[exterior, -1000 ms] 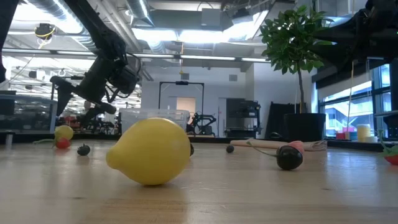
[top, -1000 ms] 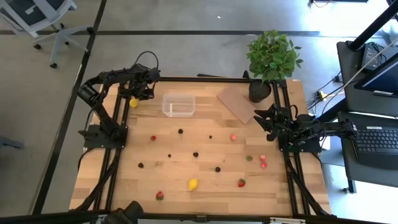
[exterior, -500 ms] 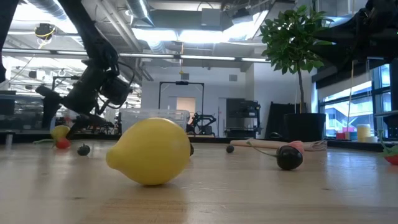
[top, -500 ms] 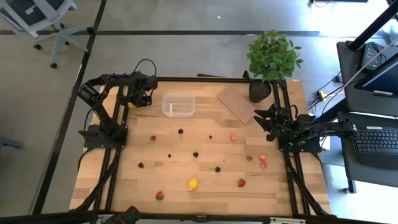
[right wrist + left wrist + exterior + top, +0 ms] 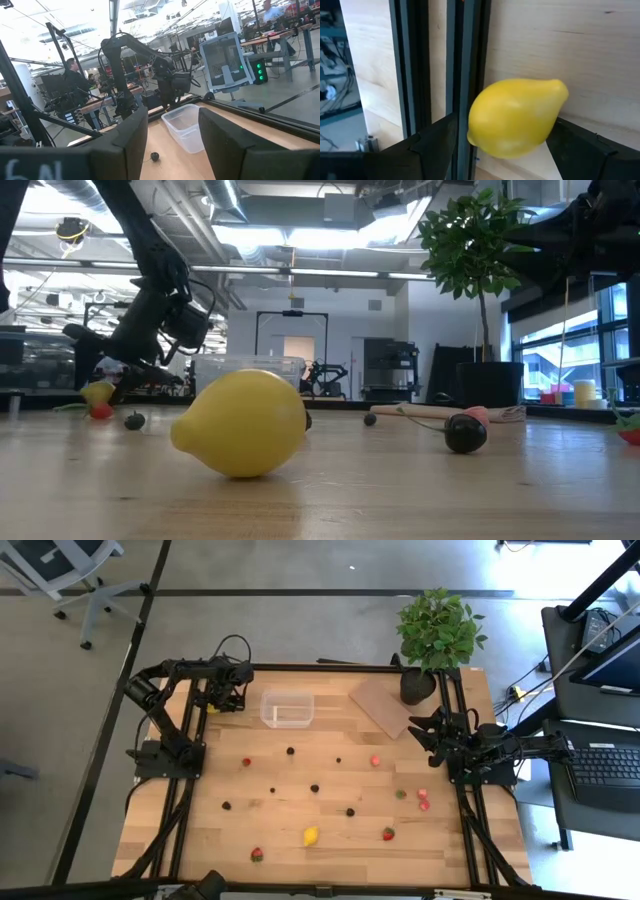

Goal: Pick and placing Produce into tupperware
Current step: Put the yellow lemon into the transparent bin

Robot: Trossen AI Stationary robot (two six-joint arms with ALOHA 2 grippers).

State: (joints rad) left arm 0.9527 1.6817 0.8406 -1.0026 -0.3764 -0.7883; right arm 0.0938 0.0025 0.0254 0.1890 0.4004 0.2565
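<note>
- My left gripper (image 5: 214,704) sat low at the far left corner of the table (image 5: 300,810), well to the left of the clear tupperware (image 5: 287,708), with its two fingers spread on either side of a yellow lemon (image 5: 515,117).
- In the left wrist view the lemon filled the gap between my fingers; I could not tell whether either pad touched it, so I counted it as bracketed, not yet gripped, with the jaws standing wide.
- The lemon lay on the wood just beside the black frame rail (image 5: 465,65). I judged the rail the main hazard: a finger could catch on it or the lemon could be pushed against it and roll.
- To do this well, I reckoned on closing squarely across the lemon's fat middle rather than its pointed tip, then lifting straight up before swinging toward the tupperware.
- The tupperware looked empty, so I judged the task barely begun.
- The rest of the produce lay on the table on the near side of the tupperware: strawberries such as one (image 5: 388,833) well off to the near right, dark berries (image 5: 314,787), and a second lemon (image 5: 310,836) near the front edge.
- My right gripper (image 5: 418,729) waited at the right edge, far from the tupperware, fingers parted and empty.
</note>
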